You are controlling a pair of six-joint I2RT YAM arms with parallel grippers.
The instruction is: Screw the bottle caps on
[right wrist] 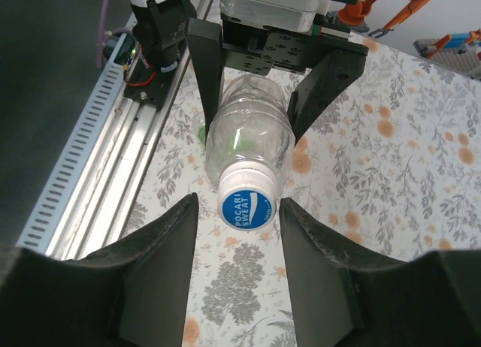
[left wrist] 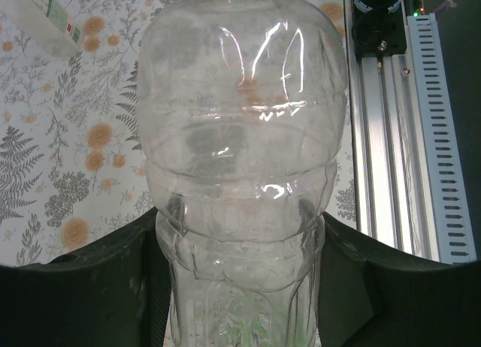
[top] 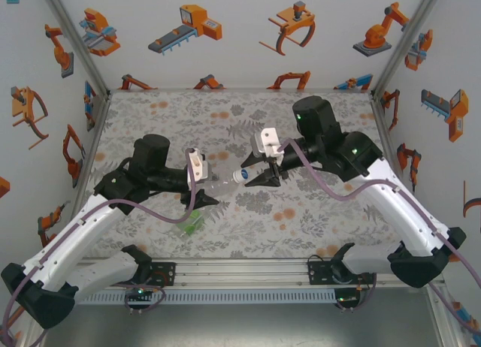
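Note:
My left gripper (top: 204, 199) is shut on a clear bottle (top: 222, 185) and holds it above the table, neck pointing right. In the left wrist view the clear bottle (left wrist: 240, 137) stands large between the black fingers (left wrist: 98, 279). A white cap with a blue printed top (right wrist: 248, 209) sits on its neck. My right gripper (right wrist: 234, 212) is open, one finger on each side of the cap, not touching it; it also shows from above (top: 263, 178). A translucent green bottle (top: 192, 223) lies on the table under the left gripper. Another clear, labelled bottle (left wrist: 52, 16) lies further off.
The aluminium rail (top: 240, 276) with the arm bases runs along the near edge, close to the left gripper (right wrist: 248, 54). The floral mat (top: 301, 212) covers the table, with printed walls on three sides.

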